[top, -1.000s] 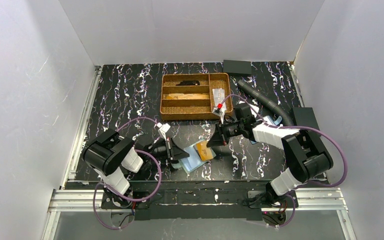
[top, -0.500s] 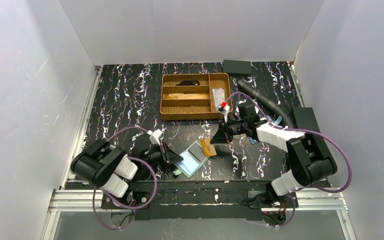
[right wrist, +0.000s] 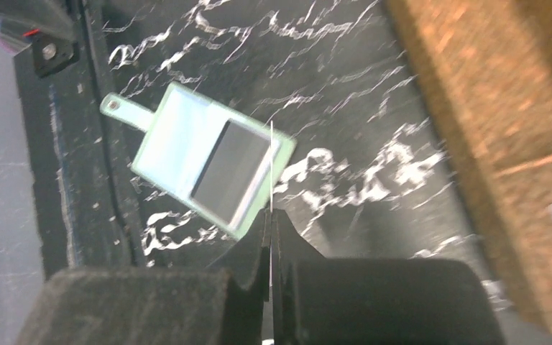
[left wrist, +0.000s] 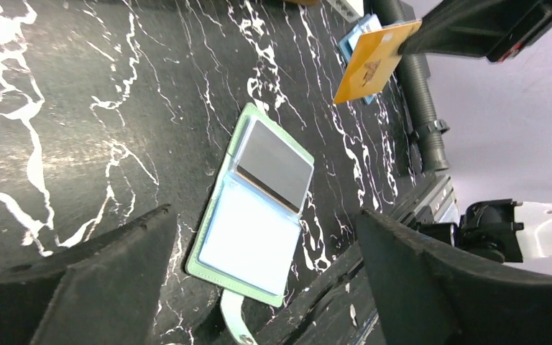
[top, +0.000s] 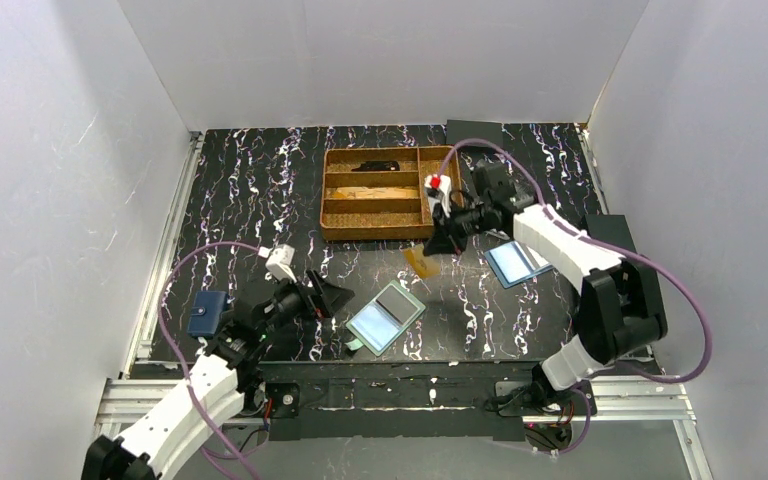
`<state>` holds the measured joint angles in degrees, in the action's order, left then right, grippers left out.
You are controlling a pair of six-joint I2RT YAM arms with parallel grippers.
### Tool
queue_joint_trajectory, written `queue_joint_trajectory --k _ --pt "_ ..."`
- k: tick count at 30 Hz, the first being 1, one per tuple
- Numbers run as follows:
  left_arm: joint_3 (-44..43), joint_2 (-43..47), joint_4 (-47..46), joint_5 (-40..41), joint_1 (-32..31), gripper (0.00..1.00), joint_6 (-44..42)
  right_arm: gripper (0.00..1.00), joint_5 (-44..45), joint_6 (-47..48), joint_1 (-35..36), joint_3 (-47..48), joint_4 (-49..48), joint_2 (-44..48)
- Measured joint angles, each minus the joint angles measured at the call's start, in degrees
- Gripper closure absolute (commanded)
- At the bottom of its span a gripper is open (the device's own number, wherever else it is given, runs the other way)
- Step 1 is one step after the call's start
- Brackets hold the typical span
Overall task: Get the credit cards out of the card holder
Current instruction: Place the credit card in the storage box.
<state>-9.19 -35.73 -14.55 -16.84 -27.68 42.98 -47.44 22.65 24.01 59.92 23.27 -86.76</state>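
Inventory, left to right, on the black marbled table [top: 250, 200]:

1. Small blue wallet [top: 206, 312]: closed, at the table's left edge, beside my left arm.
2. My left end effector [top: 328, 297]: fingers spread wide with nothing between them, held low over the table and aimed at the card holder from its left, not touching it.
3. Card holder [top: 370, 326]: teal-green, lying opened flat near the front edge, both clear panels facing up and the side tab [left wrist: 236, 327] pointing toward the arm bases.
4. Dark card [top: 393, 302]: seated in the holder's far panel. The near panel looks pale; I cannot tell whether it holds a card.
5. Wooden tray [top: 324, 195]: divided into compartments, set farther back on the table.
6. Orange-gold card [top: 421, 263]: out of the holder, hanging tilted in the air between the tray and the holder.
7. My right end effector [top: 440, 244]: closed on one end of the orange-gold card, which shows edge-on between the fingers in the wrist view.
8. Blue holder [top: 516, 262]: lying open on the table, right of the held card.
9. Black ribbed hose [top: 545, 213]: running diagonally behind my right arm.
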Motion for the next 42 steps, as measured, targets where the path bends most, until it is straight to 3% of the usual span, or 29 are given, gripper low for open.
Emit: queue_joint_trajectory --k 3,8,18,31,42 --pt "-0.42 5.84 5.09 2.6 0.2 0.02 -0.42 0.99 1.57 6.69 0.0 11.45 8.44 -5.2" --pt "-0.55 7.3 8.15 2.89 0.2 0.02 -0.48 0.99 5.9 14.69 0.0 27.69 19.17 -13.73" --pt "-0.61 5.92 9.25 2.1 0.22 0.02 -1.09 0.99 13.18 17.75 0.72 46.82 24.44 -21.03" --pt "-1.9 4.39 9.51 1.53 0.22 0.02 -2.49 0.99 16.48 18.25 2.12 54.21 26.8 -25.22" --pt "-4.09 2.38 9.38 -0.52 0.2 0.02 -4.22 0.99 16.33 18.23 2.95 54.45 27.67 -25.35"
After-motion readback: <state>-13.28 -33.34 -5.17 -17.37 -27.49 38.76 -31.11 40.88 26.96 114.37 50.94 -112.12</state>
